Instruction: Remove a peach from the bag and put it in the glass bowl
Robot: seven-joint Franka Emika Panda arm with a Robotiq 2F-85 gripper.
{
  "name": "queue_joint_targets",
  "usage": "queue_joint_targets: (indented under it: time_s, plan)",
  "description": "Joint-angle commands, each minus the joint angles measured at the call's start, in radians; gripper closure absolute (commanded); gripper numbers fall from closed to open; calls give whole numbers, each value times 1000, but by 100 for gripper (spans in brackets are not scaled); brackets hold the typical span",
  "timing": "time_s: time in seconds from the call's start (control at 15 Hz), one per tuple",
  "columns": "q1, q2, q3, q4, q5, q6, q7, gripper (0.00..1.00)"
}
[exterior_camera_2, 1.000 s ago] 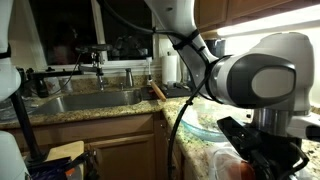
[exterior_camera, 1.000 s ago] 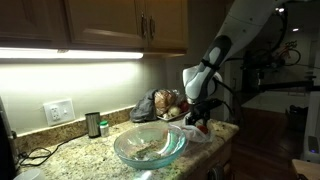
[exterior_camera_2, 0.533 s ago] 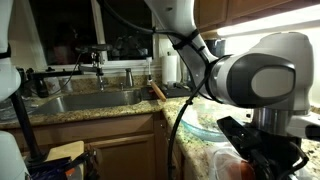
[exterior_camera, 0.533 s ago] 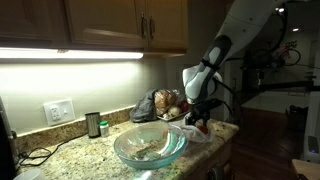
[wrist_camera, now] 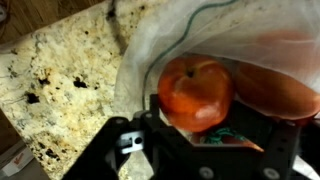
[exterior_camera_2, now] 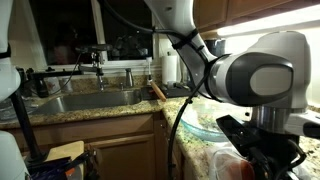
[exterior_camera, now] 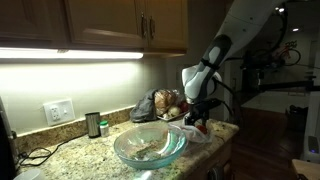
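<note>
In the wrist view a red-orange peach (wrist_camera: 196, 85) sits between my gripper's (wrist_camera: 197, 118) dark fingers, which touch it on both sides. It lies inside the crinkled translucent bag (wrist_camera: 160, 35). A second peach (wrist_camera: 285, 88) lies to its right in the bag. In an exterior view the gripper (exterior_camera: 201, 122) points down into the bag (exterior_camera: 196, 134) at the counter's end. The wide pale blue-green glass bowl (exterior_camera: 150, 147) stands just beside the bag. In an exterior view the gripper (exterior_camera_2: 256, 160) and bag (exterior_camera_2: 224, 166) show at the bottom, partly hidden by the arm.
A dark lumpy bundle (exterior_camera: 146, 107) and a basket of items (exterior_camera: 167, 101) stand against the wall behind the bowl. A small dark jar (exterior_camera: 93, 124) stands near a wall outlet (exterior_camera: 58, 111). A sink (exterior_camera_2: 90, 100) lies farther along the counter. The counter edge (exterior_camera: 222, 140) is close to the bag.
</note>
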State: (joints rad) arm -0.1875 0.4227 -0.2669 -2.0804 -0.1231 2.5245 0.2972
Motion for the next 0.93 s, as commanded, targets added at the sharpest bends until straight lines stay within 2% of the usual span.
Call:
queue_joint_targets:
  time_s: [0.0, 0.87]
  plan:
    - [19, -48, -13, -26, 1, -9, -2, 57]
    - [20, -172, -11, -99, -14, 20, -9, 56]
